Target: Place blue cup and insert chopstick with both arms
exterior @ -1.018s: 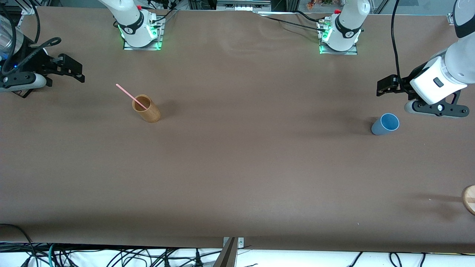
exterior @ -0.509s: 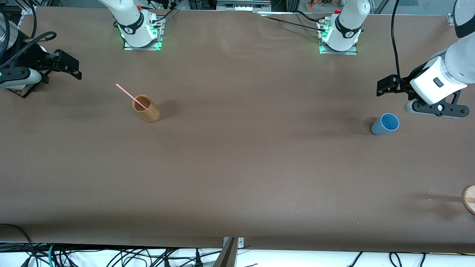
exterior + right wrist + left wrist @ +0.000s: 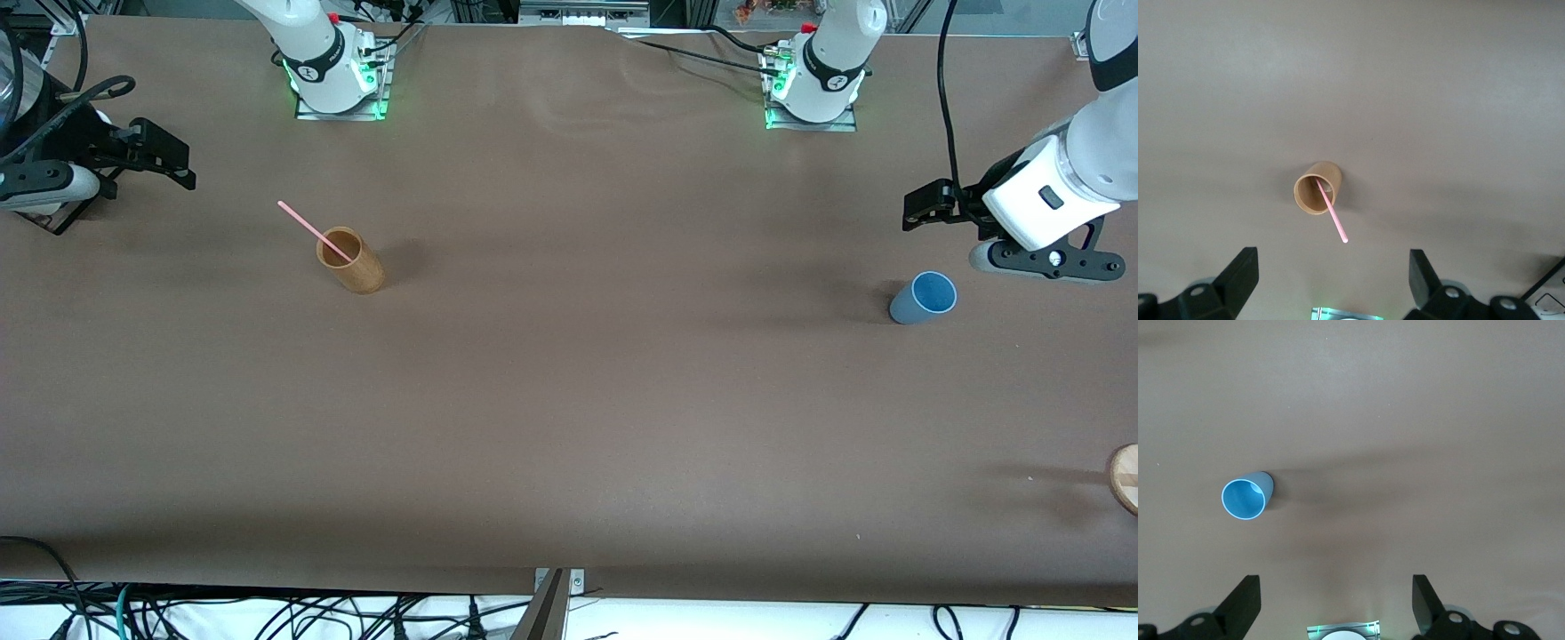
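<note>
The blue cup [image 3: 923,299] stands upright and alone on the brown table [image 3: 569,400], toward my left arm's end, its lighter blue inside open to the ceiling. My left gripper [image 3: 917,206] hangs in the air above the table near that cup, touching nothing, its two black fingers [image 3: 1245,603] spread wide; from my left wrist camera the cup [image 3: 1245,498] sits apart from both fingertips, casting a long soft shadow across the cloth.

The chopstick [image 3: 313,230], a thin pink stick, leans inside the tan wooden cup [image 3: 350,260] toward my right arm's end of the table, well apart from the blue cup. Its lower end rests in the wooden cup and its upper end slants out over the rim (the tip points toward my right arm's end of the table). My right gripper [image 3: 169,160] is held up over the table at that same end, away from the wooden cup, fingers [image 3: 1241,270] likewise spread and holding nothing. My right wrist camera looks down on the wooden cup [image 3: 1317,188] with the chopstick [image 3: 1331,211] crossing its rim, neither near my fingertips.

Both arm bases [image 3: 333,76] glow green along the table's edge farthest from the front camera. A pale wooden disc [image 3: 1125,478] shows partly at the table's edge at my left arm's end, nearer the front camera than the blue cup.
</note>
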